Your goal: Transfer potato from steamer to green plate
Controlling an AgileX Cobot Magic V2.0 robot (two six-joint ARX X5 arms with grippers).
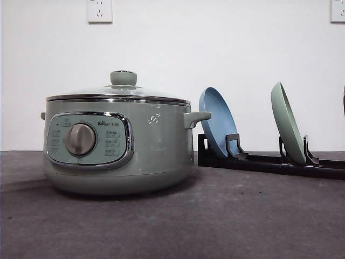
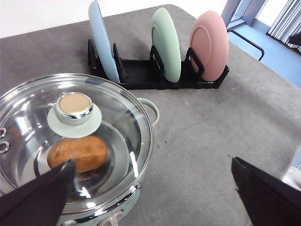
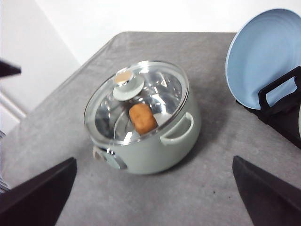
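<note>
Orange-brown oblong potato (image 2: 77, 153) is seen lying on the floor of the pale sage-green round steamer (image 1: 116, 145), left of centre in the front view, under the closed glass lid with sage knob (image 2: 74, 107). Lid must be lifted off by the knob first; glass is fragile and likely slippery, so a centred pinch on the knob is advised.

Potato is judged firm, moderately light, smooth-skinned; a grasp across its short axis is preferred, since it may roll on the shiny inner pan.

Left gripper (image 2: 150, 188) is held above the steamer, fingers spread wide, nothing held. Right gripper (image 3: 155, 188) is held further back, also wide open and empty.

Pale mint-green round plate (image 2: 165, 44) is stood on edge in the black slotted rack (image 2: 155, 77), between a light blue plate (image 2: 101, 40) and a pink plate (image 2: 209, 44). It is not lying flat on the grey worktop (image 1: 215, 216), so it probably has to be pulled out and laid down; neighbouring plates crowd the access.
</note>
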